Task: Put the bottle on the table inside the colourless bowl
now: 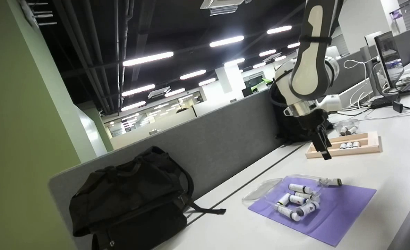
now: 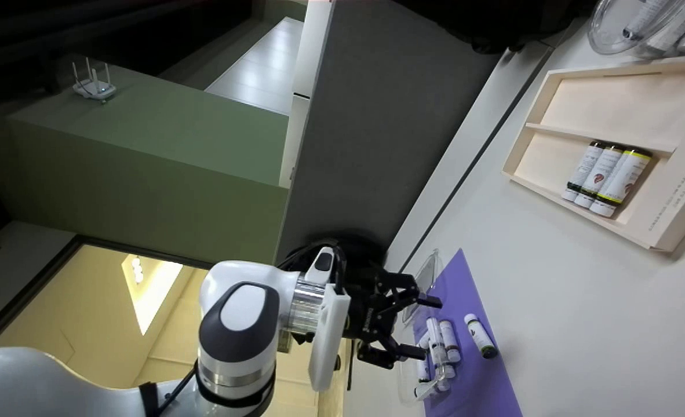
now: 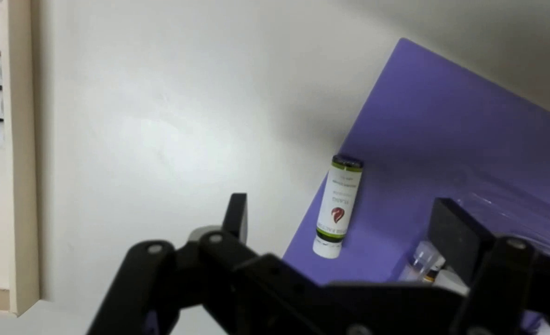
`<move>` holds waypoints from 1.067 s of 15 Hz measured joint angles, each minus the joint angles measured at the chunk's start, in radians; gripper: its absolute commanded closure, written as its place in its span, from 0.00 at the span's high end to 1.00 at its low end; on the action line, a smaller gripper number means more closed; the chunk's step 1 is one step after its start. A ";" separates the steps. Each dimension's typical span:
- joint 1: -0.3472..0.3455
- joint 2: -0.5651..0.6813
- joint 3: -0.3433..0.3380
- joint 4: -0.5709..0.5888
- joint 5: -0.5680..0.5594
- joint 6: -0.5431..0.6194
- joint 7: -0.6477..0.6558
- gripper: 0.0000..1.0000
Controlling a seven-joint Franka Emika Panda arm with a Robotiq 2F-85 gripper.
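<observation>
A bottle (image 3: 336,204) with a white label, yellow-green bands and a white cap lies on its side at the purple mat's edge. It also shows in both exterior views (image 1: 335,181) (image 2: 481,336). A colourless see-through bowl (image 1: 316,177) rests on the mat with several bottles in it; it is partly hidden in the wrist view (image 3: 517,218). A second see-through bowl (image 1: 354,123) holding bottles stands beyond the wooden tray. My gripper (image 3: 338,218) is open and empty above the table (image 1: 399,166). In the wrist view the lying bottle appears between its fingers. The gripper also shows in an exterior view (image 2: 429,327).
A purple mat (image 1: 350,208) lies on the table. A clear flap or lid (image 1: 262,191) sticks out beside the bowl on it. A wooden tray (image 1: 373,140) holds 3 bottles. A black backpack (image 1: 128,194) stands by the grey partition (image 1: 232,132). A monitor (image 1: 390,57) and cables stand further along.
</observation>
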 measured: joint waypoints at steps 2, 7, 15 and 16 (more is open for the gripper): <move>-0.001 0.076 -0.001 0.030 -0.003 0.039 -0.001 1.00; -0.001 0.196 -0.001 0.076 -0.003 0.109 -0.008 1.00; -0.001 0.287 0.001 0.092 -0.003 0.181 -0.014 0.51; -0.001 0.293 0.000 0.093 -0.003 0.186 -0.015 0.45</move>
